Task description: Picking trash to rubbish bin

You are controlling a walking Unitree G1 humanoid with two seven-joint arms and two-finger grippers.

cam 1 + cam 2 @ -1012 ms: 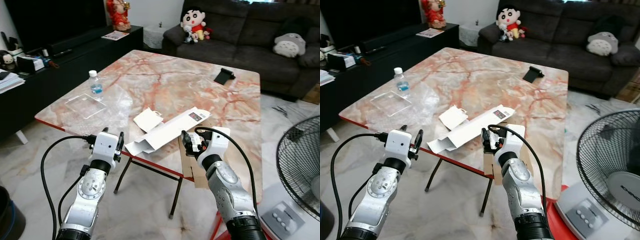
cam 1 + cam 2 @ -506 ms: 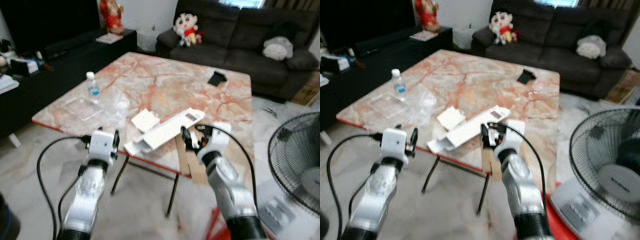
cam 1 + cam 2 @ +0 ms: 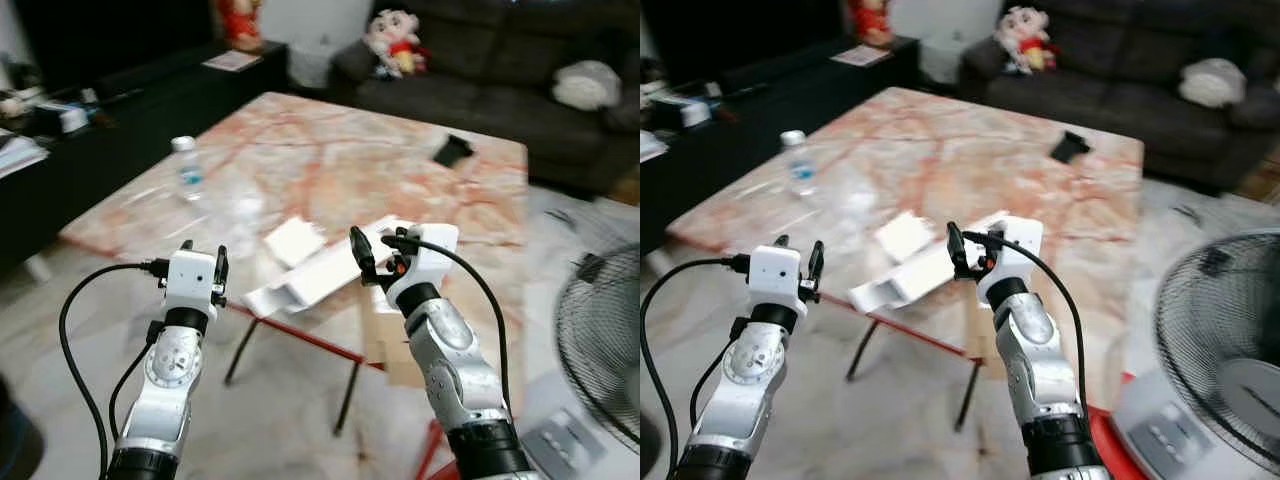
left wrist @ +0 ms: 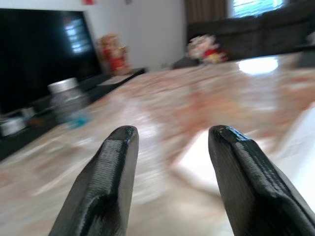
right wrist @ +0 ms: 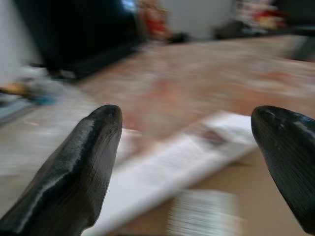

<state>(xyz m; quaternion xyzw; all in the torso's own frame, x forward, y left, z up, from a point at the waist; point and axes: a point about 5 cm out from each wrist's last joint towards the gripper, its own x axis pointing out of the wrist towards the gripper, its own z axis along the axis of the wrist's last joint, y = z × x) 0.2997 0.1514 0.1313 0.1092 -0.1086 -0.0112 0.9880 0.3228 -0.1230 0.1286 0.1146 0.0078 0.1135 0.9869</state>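
Observation:
A long flattened white carton (image 3: 322, 272) lies at the near edge of the marble table (image 3: 330, 170), one end hanging over the edge. A small white paper piece (image 3: 293, 240) lies just behind it. My right gripper (image 3: 373, 252) is open well above the table, right beside the carton's far end; in the right wrist view the carton (image 5: 187, 157) sits between and beyond the fingers (image 5: 83, 167). My left gripper (image 3: 203, 258) is open, in front of the table edge and left of the carton, holding nothing. Its fingers (image 4: 106, 182) point across the tabletop.
A water bottle (image 3: 187, 170) and a clear plastic sheet (image 3: 150, 205) are on the table's left, a black object (image 3: 453, 150) at the far right. Brown cardboard (image 3: 385, 345) juts out over the table edge. A fan (image 3: 600, 330) stands right, a sofa (image 3: 500, 70) behind, a dark cabinet (image 3: 120, 110) left.
The camera has shifted and the picture is blurred. Both grippers stand higher and closer to the table's near edge. The carton and the paper lie where they were.

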